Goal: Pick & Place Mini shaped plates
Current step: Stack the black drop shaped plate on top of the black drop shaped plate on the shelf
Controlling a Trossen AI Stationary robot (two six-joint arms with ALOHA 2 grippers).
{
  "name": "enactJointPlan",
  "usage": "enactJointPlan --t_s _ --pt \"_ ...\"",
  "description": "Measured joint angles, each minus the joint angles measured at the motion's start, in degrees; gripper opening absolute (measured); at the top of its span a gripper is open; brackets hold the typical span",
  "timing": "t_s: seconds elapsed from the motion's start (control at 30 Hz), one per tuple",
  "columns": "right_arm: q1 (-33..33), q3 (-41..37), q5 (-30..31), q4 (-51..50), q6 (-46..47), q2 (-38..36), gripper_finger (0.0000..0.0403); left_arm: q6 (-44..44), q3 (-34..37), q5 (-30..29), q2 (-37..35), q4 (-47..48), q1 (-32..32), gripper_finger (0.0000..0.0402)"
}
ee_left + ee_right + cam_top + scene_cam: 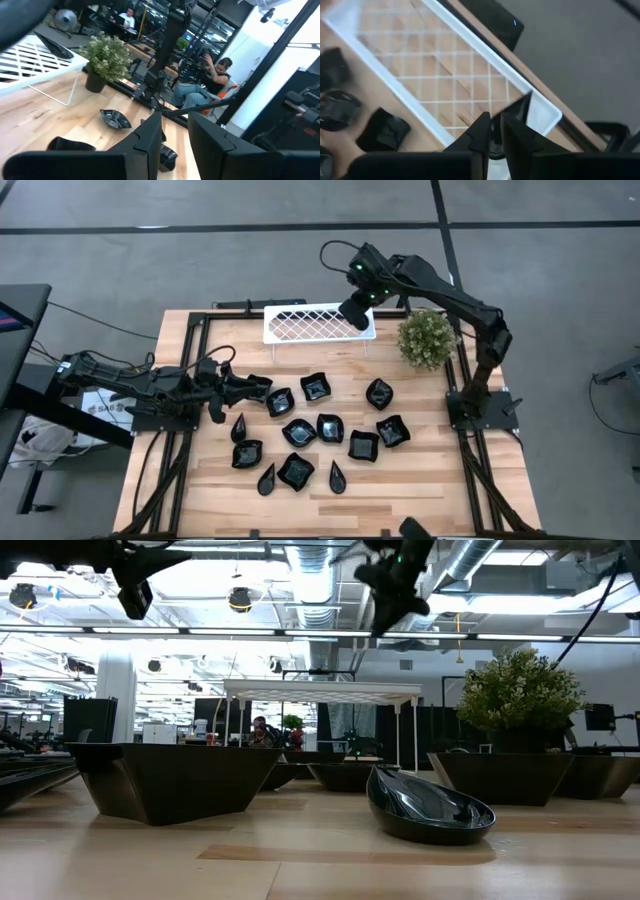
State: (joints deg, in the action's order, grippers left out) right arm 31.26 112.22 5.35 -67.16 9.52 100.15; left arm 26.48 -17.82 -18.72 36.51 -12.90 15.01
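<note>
Several glossy black mini plates lie flat on the wooden table's middle, some squarish with wavy rims, some teardrop-shaped. My right gripper hangs over the right end of the white lattice tray, nearly shut and empty, above one black plate. That plate also shows lying on the tray in the left wrist view. My left gripper is open and level near the table's left side. It points at the nearest squarish plate and touches nothing. My right gripper holds nothing between its two fingers. The fingers come from above, pointing down. The plate lies on the tray, beneath the fingertips. In the low view the empty right gripper is lifted clear above the tray's top.
A green bushy plant in a dark pot stands right of the tray. The tray stands on thin legs at the table's far edge. Bare wood lies along the near edge. People sit in the room beyond the table.
</note>
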Motion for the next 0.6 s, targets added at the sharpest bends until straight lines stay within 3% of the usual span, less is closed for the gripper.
enactJointPlan --t_s 0.33,0.6 --pt "-12.7 0.0 7.0 1.0 1.0 -3.1 0.0032 1.1 0.0 3.6 0.0 0.0 0.3 0.0097" --pt "-24.2 0.0 7.2 2.7 1.1 -2.0 0.0022 1.1 0.0 3.7 0.0 0.0 3.0 0.0097"
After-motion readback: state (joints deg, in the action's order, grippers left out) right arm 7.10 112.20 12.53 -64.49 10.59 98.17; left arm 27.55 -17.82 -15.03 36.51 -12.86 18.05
